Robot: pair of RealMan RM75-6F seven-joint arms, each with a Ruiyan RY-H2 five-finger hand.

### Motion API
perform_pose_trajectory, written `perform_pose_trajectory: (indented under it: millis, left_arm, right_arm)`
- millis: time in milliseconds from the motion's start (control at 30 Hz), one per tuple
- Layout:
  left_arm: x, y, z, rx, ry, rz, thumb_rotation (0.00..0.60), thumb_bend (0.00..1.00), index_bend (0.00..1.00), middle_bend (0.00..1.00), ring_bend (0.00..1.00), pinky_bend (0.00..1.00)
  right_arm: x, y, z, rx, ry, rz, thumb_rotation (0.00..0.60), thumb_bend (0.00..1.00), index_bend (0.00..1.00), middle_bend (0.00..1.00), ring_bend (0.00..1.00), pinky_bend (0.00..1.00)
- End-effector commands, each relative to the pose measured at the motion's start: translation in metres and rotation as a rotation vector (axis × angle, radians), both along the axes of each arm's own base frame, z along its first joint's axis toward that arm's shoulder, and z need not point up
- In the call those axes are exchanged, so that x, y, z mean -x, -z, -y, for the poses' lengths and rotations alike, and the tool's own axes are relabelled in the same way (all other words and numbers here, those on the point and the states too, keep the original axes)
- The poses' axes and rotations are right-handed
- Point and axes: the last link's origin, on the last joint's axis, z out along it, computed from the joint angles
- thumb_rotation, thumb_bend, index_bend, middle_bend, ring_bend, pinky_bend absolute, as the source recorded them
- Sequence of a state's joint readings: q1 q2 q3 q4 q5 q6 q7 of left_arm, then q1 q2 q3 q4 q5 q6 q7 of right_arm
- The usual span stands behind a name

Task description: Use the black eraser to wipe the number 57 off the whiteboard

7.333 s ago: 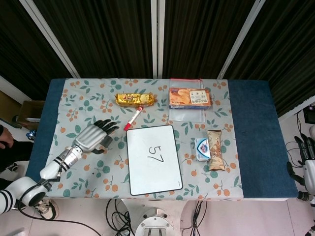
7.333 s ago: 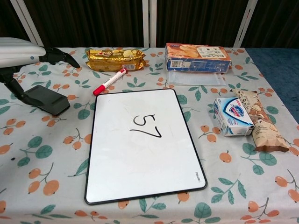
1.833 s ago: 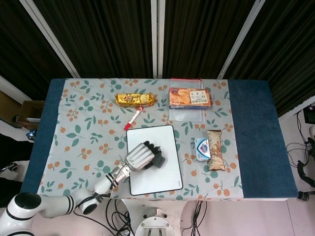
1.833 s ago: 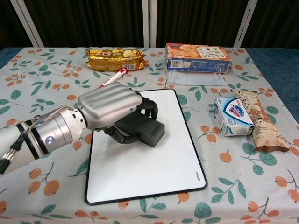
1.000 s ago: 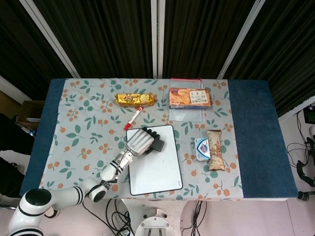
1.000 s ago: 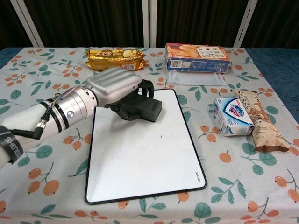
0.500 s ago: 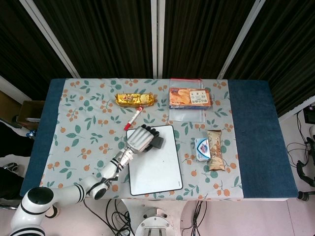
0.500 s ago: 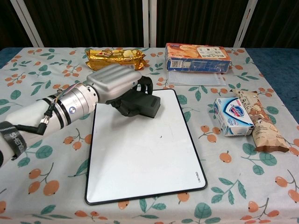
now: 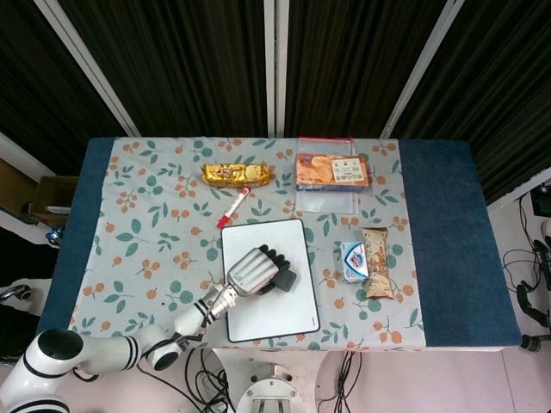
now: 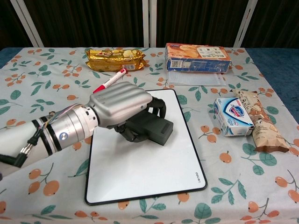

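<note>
Gripping the black eraser (image 10: 152, 127) beneath its curled fingers, the left robot hand (image 10: 120, 108) presses it onto the whiteboard (image 10: 145, 168).

57 gone; eraser (image 10: 152, 127) now mid-board.

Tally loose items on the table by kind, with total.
Snack packs: 3 (gold pack, biscuit box, brown bar)
Soap box: 1
Clear bag: 1
Marker: 1
Whiteboard: 1
Black eraser, in left hand: 1
Total: 8
</note>
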State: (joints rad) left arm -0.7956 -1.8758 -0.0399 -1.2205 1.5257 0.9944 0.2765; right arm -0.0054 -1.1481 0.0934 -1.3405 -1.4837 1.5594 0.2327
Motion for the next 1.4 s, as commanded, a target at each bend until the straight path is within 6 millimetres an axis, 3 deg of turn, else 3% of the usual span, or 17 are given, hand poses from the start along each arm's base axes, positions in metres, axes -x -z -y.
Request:
perform_pose_trajectory:
  millis: [33,300,500,633,767,833,1033,1167,1400]
  left_arm:
    - [0.002,-0.001,0.009,0.005,0.015,0.001,0.600,0.49,0.65,0.64,0.54,0.46]
    - [0.005,-0.012,0.026,0.008,0.050,0.017,0.600,0.49,0.65,0.64,0.54,0.46]
    - [0.016,-0.027,0.009,-0.065,0.011,-0.003,0.600,0.49,0.65,0.64,0.54,0.46]
    - [0.029,-0.056,-0.006,-0.149,-0.038,0.032,0.600,0.49,0.65,0.64,0.54,0.46]
    - [0.055,-0.097,-0.021,-0.255,-0.113,0.075,0.600,0.49,0.65,0.64,0.54,0.46]
    - [0.079,-0.121,-0.028,-0.313,-0.177,0.099,0.600,0.49,0.65,0.64,0.54,0.46]
    - [0.145,-0.159,-0.030,-0.408,-0.339,0.128,0.600,0.48,0.65,0.64,0.54,0.46]
    - [0.180,-0.160,-0.022,-0.410,-0.416,0.127,0.600,0.47,0.65,0.64,0.54,0.46]
    - [0.201,-0.136,-0.018,-0.361,-0.476,0.145,0.600,0.43,0.64,0.63,0.53,0.46]
  right_arm:
    - [-0.001,0.000,-0.001,-0.002,-0.002,-0.003,0.600,0.35,0.00,0.00,0.00,0.00]
    - [-0.006,0.001,0.000,-0.007,-0.013,-0.010,0.600,0.35,0.00,0.00,0.00,0.00]
    - [-0.008,0.003,0.000,-0.011,-0.021,-0.011,0.600,0.35,0.00,0.00,0.00,0.00]
    - [-0.008,0.004,0.001,-0.013,-0.019,-0.010,0.600,0.35,0.00,0.00,0.00,0.00]
    - [-0.009,0.006,0.003,-0.021,-0.023,-0.007,0.600,0.35,0.00,0.00,0.00,0.00]
    - [-0.009,0.008,0.004,-0.026,-0.026,-0.007,0.600,0.35,0.00,0.00,0.00,0.00]
    - [-0.010,0.013,0.007,-0.039,-0.028,-0.010,0.600,0.35,0.00,0.00,0.00,0.00]
    - [-0.012,0.018,0.010,-0.051,-0.032,-0.015,0.600,0.35,0.00,0.00,0.00,0.00]
    - [-0.017,0.024,0.010,-0.065,-0.041,-0.021,0.600,0.35,0.00,0.00,0.00,0.00]
